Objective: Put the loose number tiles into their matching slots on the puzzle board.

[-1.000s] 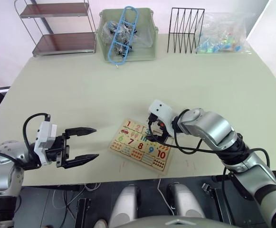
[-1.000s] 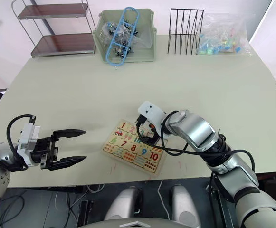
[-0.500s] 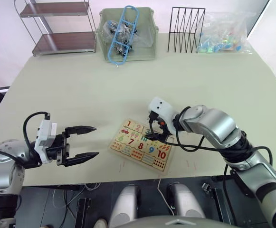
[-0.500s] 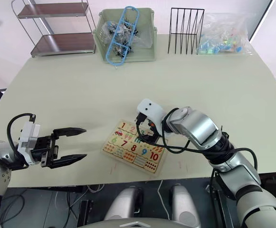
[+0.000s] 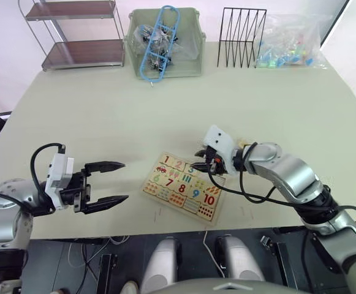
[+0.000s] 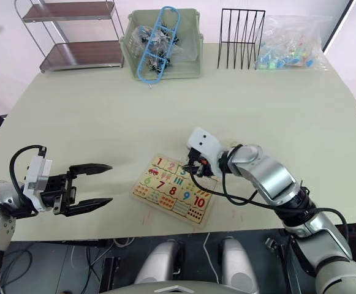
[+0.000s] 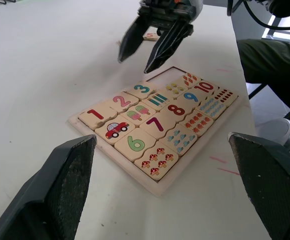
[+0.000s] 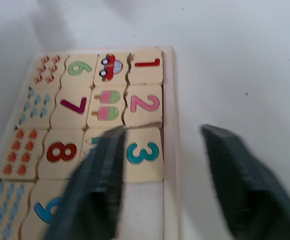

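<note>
Two grippers sit empty: the right gripper point(image 7: 154, 42) half open above the puzzle board point(image 5: 182, 194) at lower centre, the left gripper point(image 5: 107, 184) spread at lower left over the desk point(image 5: 104, 116).

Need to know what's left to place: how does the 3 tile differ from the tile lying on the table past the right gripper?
The 3 tile is seated in the puzzle board, next to the 2 tile; the loose tile lies on the table beyond the board. The 3 tile's teal digit reads clearly; the loose tile's reddish print is too small to read. Both are small light-wood pieces lying flat.
</note>
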`<state>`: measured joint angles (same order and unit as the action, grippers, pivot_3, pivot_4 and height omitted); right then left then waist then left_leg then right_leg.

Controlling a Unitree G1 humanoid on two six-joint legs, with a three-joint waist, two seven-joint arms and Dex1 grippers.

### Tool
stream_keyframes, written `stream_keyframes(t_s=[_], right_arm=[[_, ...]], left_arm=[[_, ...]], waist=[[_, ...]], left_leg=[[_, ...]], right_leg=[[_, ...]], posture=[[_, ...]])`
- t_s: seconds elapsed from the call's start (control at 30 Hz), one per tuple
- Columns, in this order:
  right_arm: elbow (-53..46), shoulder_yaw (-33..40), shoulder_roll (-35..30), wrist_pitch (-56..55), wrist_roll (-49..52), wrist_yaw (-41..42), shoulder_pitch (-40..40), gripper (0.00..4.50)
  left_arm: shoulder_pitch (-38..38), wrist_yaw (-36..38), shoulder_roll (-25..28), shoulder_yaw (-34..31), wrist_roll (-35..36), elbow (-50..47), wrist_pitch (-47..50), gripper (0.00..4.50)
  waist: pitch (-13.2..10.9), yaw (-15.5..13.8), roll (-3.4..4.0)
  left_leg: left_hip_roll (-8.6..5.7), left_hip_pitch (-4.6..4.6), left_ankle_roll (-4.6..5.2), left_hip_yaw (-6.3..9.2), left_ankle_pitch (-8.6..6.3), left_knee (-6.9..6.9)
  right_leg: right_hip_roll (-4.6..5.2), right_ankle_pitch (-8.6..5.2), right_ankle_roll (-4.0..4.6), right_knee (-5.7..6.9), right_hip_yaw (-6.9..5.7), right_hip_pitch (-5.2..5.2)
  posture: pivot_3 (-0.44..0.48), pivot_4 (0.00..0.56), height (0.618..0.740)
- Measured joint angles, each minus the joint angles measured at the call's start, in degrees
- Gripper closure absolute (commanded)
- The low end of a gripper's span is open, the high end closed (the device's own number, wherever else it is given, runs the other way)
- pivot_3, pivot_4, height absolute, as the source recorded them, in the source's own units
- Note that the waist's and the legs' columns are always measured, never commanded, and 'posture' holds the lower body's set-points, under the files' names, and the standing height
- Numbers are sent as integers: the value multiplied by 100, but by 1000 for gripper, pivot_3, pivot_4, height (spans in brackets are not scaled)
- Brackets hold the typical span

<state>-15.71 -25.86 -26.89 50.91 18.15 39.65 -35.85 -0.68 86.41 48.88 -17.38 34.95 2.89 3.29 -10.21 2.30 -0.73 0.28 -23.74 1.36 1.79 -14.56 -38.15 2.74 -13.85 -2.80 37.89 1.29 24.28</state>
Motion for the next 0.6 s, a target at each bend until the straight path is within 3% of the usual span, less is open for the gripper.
stream_keyframes(t_s=[0.03,0.07,0.6], right_arm=[[1,0,-45,-68,-16,41,29,4341],[0,0,-132,-166,-25,139,74,4431],[-125,-367,-488,-245,-324,736,205,4431]], left_arm=[[1,0,-1,0,0,0,0,0],[2,-1,-3,0,0,-1,1,0],[-14,-30,-4,0,1,-10,11,0]], waist=[[0,1,0],[0,2,0],[1,-6,-1]], left_leg=[[0,0,0,0,0,-1],[0,0,0,0,0,-2],[0,0,0,1,0,-11]], right_leg=[[-1,0,0,1,0,0],[-2,0,0,1,0,0],[-3,0,0,5,0,-2]], posture=[[0,150,739],[0,150,739],[0,150,739]])
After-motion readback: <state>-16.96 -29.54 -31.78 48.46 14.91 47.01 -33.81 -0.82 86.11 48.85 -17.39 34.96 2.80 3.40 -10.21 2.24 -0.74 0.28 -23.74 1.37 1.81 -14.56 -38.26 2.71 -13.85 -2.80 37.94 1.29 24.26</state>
